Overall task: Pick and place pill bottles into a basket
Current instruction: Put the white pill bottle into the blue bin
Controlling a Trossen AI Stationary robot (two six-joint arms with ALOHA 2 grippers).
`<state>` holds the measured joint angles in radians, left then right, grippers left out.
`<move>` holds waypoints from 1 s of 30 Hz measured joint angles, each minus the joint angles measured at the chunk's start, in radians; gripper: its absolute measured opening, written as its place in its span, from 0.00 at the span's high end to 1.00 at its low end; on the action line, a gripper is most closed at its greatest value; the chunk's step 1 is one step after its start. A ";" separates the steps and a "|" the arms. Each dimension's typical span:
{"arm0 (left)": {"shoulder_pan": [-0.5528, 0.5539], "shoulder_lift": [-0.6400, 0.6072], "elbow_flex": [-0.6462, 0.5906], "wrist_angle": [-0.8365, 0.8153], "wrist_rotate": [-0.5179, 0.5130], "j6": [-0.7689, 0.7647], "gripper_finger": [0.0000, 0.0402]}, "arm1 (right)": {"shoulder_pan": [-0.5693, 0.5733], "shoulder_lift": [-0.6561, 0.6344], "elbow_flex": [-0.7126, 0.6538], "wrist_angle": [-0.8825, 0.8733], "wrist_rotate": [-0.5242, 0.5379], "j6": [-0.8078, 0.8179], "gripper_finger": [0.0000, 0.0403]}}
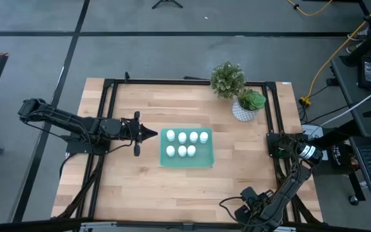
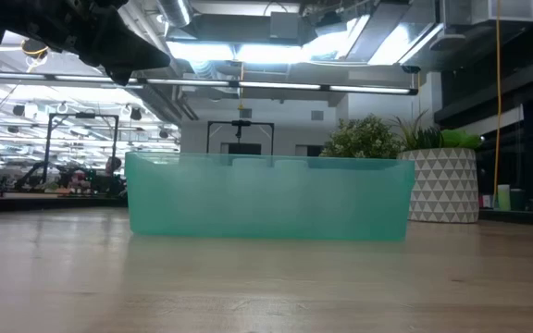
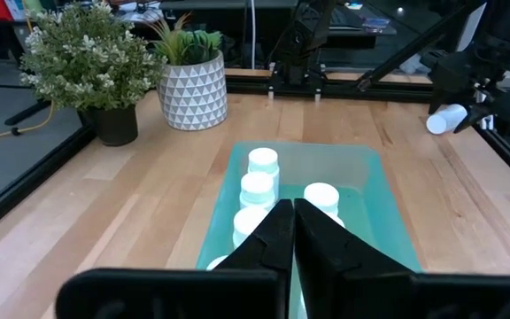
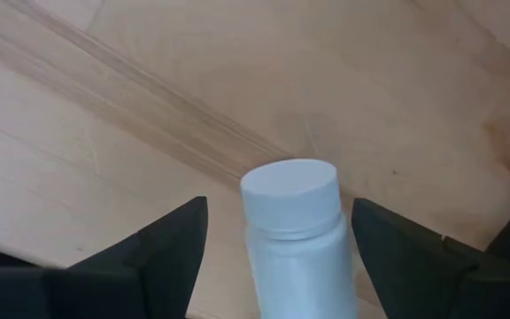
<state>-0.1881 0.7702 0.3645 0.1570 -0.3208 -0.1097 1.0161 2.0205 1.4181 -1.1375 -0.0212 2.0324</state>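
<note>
7 pill bottles (image 1: 182,136) standing in the basket (image 1: 186,159) at the table's (image 1: 140,187) middle, 4 in the far row, 3 in the near; left gripper (image 1: 152,133) just off the basket's left wall, fingers pressed together, empty; right gripper (image 4: 277,244) near the table's near edge, right of the middle, fingers apart around 1 bottle (image 4: 295,235), contact unclear; potted plants (image 1: 237,90) near the far right corner.

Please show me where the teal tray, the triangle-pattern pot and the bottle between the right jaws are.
teal tray (image 1: 208,158): high view, bare floor at its empty corner.
triangle-pattern pot (image 3: 192,92): left wrist view, middle of its wall.
bottle between the right jaws (image 4: 290,191): right wrist view, top of its cap.
</note>
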 joint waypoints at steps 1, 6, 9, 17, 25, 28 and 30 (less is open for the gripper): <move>0.000 0.000 0.000 0.000 0.000 0.000 0.98 | 0.000 0.000 0.000 -0.001 0.000 -0.002 0.30; 0.000 0.000 0.000 0.000 0.000 0.000 0.99 | 0.002 0.000 0.000 -0.015 0.011 -0.007 0.30; 0.000 0.000 0.000 0.000 0.000 0.000 0.99 | 0.003 0.000 0.000 -0.018 0.042 -0.016 0.30; 0.000 0.000 0.000 0.000 0.000 0.000 0.99 | 0.003 0.000 0.000 -0.017 0.046 -0.078 0.30; 0.000 0.000 0.000 0.000 0.000 0.000 0.98 | 0.004 0.000 -0.034 0.077 0.046 -0.095 0.30; 0.000 0.000 0.000 0.000 0.000 0.000 0.98 | 0.003 0.001 -0.064 0.087 0.046 -0.067 0.30; 0.000 0.000 0.000 0.000 0.000 0.000 0.99 | 0.003 0.001 -0.066 0.086 0.046 -0.062 0.30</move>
<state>-0.1883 0.7700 0.3645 0.1570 -0.3206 -0.1101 1.0195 2.0216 1.3518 -1.0511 0.0246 1.9705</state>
